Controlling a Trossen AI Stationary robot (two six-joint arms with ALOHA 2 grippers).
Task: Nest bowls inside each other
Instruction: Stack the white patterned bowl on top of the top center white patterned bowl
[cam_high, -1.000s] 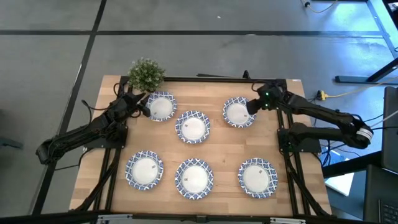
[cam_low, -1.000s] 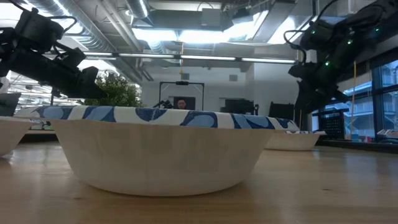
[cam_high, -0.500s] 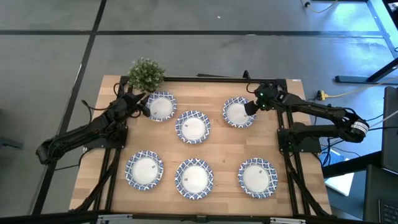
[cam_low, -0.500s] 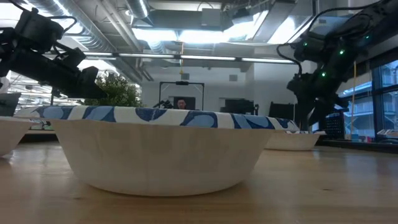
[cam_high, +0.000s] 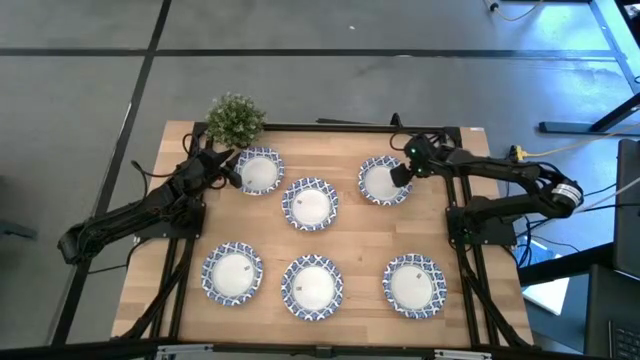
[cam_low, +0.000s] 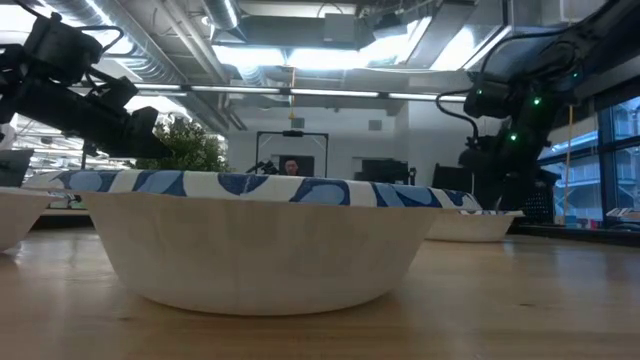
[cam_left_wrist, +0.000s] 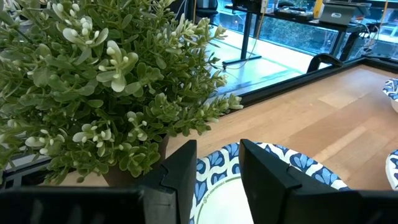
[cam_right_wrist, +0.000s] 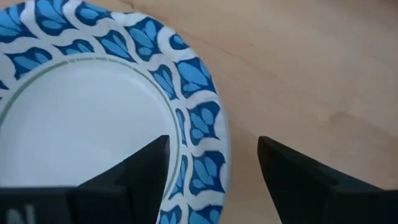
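Note:
Six blue-rimmed white bowls sit apart on their bases on the wooden table: far left, centre, far right, near left, near middle and near right. My right gripper is open over the far right bowl's right rim, one finger above the white inside, the other above bare wood. My left gripper is open at the far left bowl's rim, beside the plant.
A small green potted plant stands at the far left corner, close behind my left gripper. The near middle bowl fills the low view. Bare wood lies between the two rows of bowls.
My right gripper has moved toward the table's left edge and come down over the far right bowl's right rim. No bowl has moved.

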